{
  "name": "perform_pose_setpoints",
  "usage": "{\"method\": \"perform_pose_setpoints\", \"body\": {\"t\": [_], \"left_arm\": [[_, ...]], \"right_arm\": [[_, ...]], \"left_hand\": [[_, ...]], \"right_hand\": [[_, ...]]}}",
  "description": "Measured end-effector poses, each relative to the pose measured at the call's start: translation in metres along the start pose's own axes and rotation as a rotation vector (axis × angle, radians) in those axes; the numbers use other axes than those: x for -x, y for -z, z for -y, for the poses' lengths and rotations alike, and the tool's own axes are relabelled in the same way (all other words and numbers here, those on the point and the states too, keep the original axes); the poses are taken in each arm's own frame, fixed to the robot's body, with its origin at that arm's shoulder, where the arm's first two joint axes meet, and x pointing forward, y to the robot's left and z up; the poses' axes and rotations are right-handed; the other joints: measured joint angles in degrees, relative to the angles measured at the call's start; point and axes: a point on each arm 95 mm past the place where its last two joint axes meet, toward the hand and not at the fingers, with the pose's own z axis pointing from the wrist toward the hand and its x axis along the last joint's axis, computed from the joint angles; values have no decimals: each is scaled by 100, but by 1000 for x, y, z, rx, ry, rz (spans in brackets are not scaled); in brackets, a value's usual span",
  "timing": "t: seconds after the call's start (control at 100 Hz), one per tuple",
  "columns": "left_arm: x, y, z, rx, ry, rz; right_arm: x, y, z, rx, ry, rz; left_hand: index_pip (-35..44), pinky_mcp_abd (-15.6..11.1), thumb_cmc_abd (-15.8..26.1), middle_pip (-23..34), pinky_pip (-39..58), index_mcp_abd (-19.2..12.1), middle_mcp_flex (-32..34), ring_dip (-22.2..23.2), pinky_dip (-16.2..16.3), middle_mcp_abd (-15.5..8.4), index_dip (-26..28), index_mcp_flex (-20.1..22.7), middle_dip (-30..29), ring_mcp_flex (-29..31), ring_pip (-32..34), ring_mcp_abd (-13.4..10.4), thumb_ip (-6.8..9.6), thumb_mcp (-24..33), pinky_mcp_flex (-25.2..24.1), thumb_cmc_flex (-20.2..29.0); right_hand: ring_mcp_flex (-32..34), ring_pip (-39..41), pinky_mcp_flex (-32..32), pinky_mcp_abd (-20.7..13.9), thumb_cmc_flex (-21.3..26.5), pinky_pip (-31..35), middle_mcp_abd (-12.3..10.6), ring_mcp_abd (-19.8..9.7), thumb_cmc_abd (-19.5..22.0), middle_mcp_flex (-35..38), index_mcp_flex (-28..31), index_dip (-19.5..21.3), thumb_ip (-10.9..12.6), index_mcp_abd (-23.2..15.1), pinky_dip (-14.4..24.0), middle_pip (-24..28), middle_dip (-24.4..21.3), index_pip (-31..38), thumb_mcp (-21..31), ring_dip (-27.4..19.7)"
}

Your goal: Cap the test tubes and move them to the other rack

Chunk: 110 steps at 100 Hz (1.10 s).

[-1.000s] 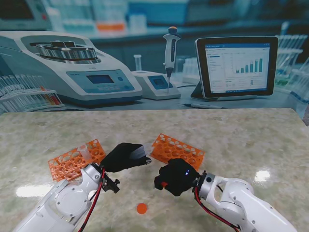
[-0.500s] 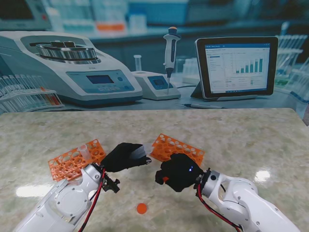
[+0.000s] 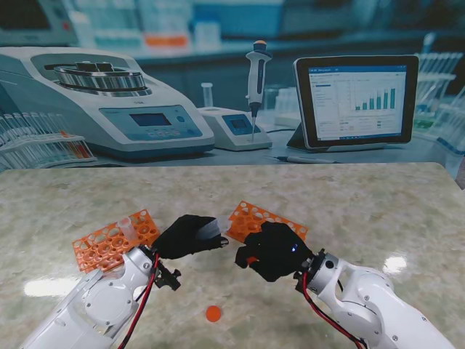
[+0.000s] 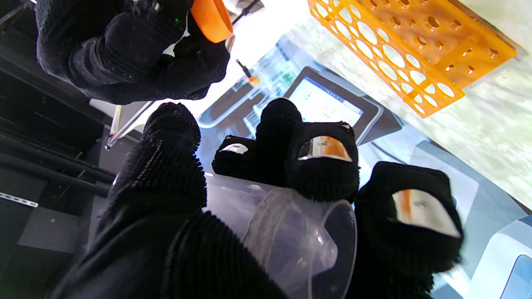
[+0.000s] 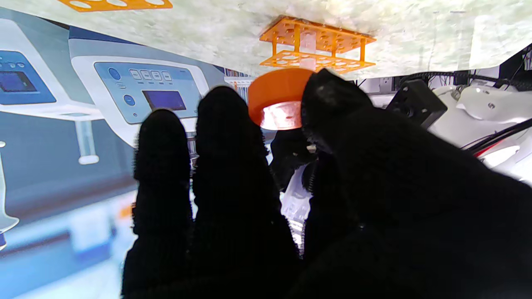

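Observation:
My left hand (image 3: 185,235) is shut on a clear test tube (image 3: 211,227), whose open mouth (image 4: 299,245) shows between the black fingers (image 4: 322,160). My right hand (image 3: 275,249) is shut on an orange cap (image 3: 251,259), pinched at the fingertips (image 5: 276,99), a short gap to the right of the tube. The cap (image 4: 210,18) hangs close to the tube's mouth. One orange rack (image 3: 116,238) at the left holds a clear tube (image 3: 128,227). The other orange rack (image 3: 251,217) lies behind my right hand, partly hidden.
A loose orange cap (image 3: 213,313) lies on the marble table (image 3: 378,203) near me, between the arms. A centrifuge (image 3: 102,102), pipette stand (image 3: 254,80) and tablet (image 3: 356,98) line the far edge.
My right hand has risen with the orange cap, closing on the tube's mouth. The left hand has stayed still.

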Motion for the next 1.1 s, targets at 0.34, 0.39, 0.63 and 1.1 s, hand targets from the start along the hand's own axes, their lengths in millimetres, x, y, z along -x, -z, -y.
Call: {"method": "perform_pose_setpoints", "body": {"t": [0.34,0.39,0.63,1.1], "left_arm": [[0,0,0,3,0,-2],[0,0,-1,3,0,-2],[-1,-1,-1,6,2,-5],[-1,-1,-2,18,6,-13]], "right_arm": [[4,4,-13,82,-17,37],[5,5,-14,97,-16,43],[7,6,-23,158,-26,67],[11,4,-36,274,-65,113]], "left_hand": [[0,0,0,0,0,0,0,0,0,0,0,0,0,0,0,0,0,0,0,0],[0,1,0,0,0,0,0,0,0,0,0,0,0,0,0,0,0,0,0,0],[0,1,0,0,0,0,0,0,0,0,0,-1,0,0,-4,0,0,0,0,0],[0,9,0,0,0,0,0,0,-5,-1,0,-2,0,0,-42,1,0,0,0,0]], "right_hand": [[3,0,2,4,0,2,8,0,0,5,0,1,0,0,0,0,0,51,3,0],[3,0,4,4,0,2,10,0,0,5,1,1,0,0,0,0,0,52,3,0],[15,0,24,9,0,3,21,0,0,17,47,1,0,0,0,0,0,52,4,0],[22,0,27,11,0,4,36,2,0,27,50,4,0,0,0,0,0,58,6,0]]}}
